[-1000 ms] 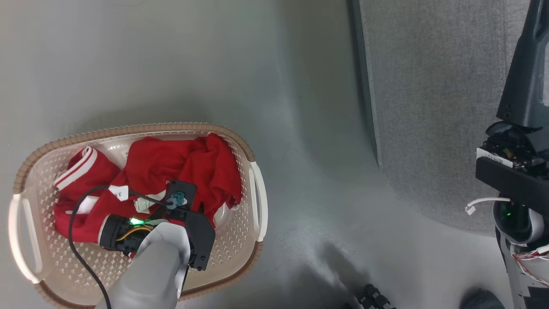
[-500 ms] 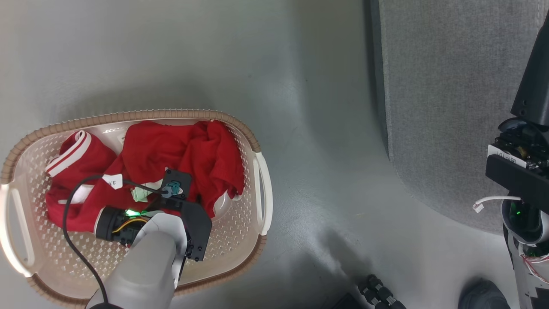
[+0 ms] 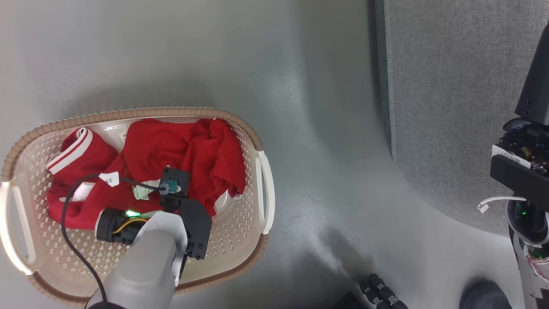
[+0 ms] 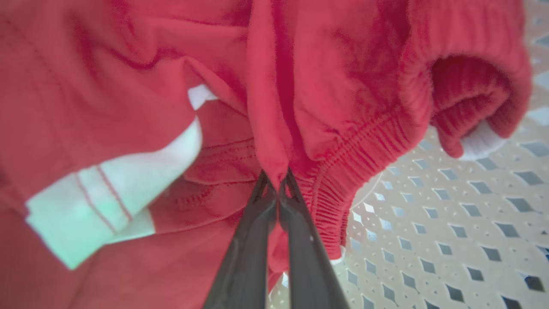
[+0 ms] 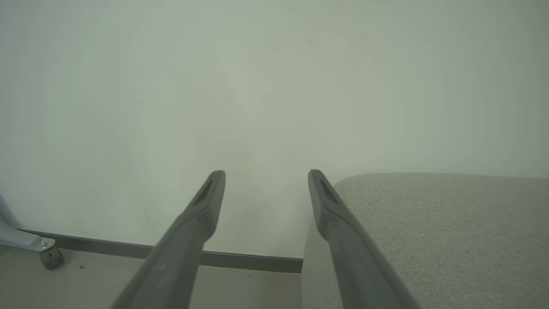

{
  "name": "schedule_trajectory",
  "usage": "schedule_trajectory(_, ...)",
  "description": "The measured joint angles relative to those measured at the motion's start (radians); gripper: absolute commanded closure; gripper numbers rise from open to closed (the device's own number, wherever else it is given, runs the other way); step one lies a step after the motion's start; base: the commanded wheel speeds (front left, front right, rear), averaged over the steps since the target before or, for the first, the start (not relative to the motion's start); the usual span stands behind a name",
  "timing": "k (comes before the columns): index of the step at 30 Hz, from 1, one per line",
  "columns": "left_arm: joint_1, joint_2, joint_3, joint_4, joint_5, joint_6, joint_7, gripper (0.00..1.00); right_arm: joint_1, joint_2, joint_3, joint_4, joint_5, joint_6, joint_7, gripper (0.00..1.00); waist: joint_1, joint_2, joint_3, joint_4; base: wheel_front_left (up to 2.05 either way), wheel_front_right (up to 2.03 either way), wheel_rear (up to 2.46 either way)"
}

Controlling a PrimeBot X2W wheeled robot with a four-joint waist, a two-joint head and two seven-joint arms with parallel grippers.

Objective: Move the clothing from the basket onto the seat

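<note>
Left jaws: closed on a fold of red clothing [image 4: 266, 107] in the basket [image 3: 128, 114] | right jaws: held apart, empty | clothing: judged soft, light, floppy; best gripped at bunched folds.

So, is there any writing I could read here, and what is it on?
"3" then an unclear character: small white paper tag on the left arm's black cable.
White label on the black block of the right arm: tilted print, too blurred to read.
Nothing else is legible.
</note>
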Motion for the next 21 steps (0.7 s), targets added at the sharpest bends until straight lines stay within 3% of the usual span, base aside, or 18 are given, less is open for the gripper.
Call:
schedule_trajectory(15, -0.016, -0.001, -0.031, -0.001, -0.033, -0.019, -0.048, 1.0, 0.007, -0.006, 0.0, 0.093, 0.0, 0.002, -0.001, 0.0, 0.0001, 0.0, -0.061, 0.022, 0.0, 0.0, 0.0)
schedule_trajectory(21, -0.005, -0.001, -0.056, -0.005, -0.026, -0.029, -0.085, 1.0, 0.021, -0.006, 0.012, 0.152, 0.0, 0.019, -0.002, 0.0, 0.0, 0.0, -0.116, 0.036, 0.0, 0.0, 0.0)
